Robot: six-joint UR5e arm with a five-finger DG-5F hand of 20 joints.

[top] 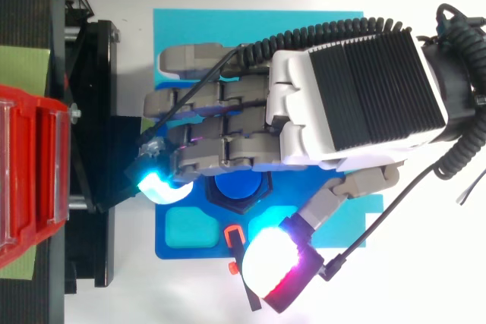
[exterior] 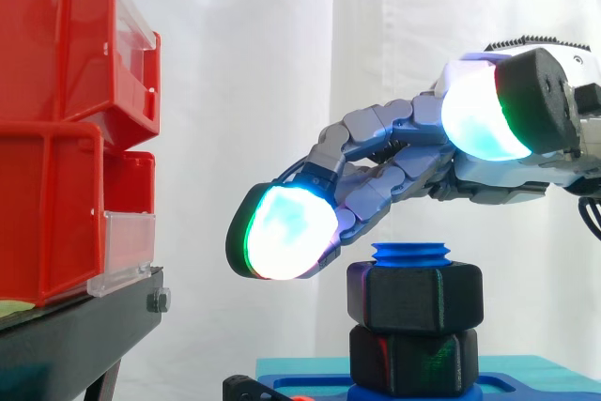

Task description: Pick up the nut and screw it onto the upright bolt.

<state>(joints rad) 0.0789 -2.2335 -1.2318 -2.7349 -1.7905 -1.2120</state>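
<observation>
White curtain [exterior: 282, 63], stacked red bins [exterior: 56, 72], bolt [exterior: 410, 254]

Open air between red bins [exterior: 66, 129] at left and bolt [exterior: 410, 253] at centre, white curtain behind. Hand [exterior: 404, 143] lies flat just above bolt top, fingers curving downward, blocking approach from above. One glowing fingertip [exterior: 282, 232] dips into gap left of upper nut [exterior: 415, 298]. Lower nut [exterior: 413, 359] directly beneath, on blue base plate [exterior: 535, 380]. Black stand [top: 95, 111] close beside plate's left edge.

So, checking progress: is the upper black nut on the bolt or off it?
On. The upper nut rings the blue bolt, whose tip pokes out above it.
</observation>
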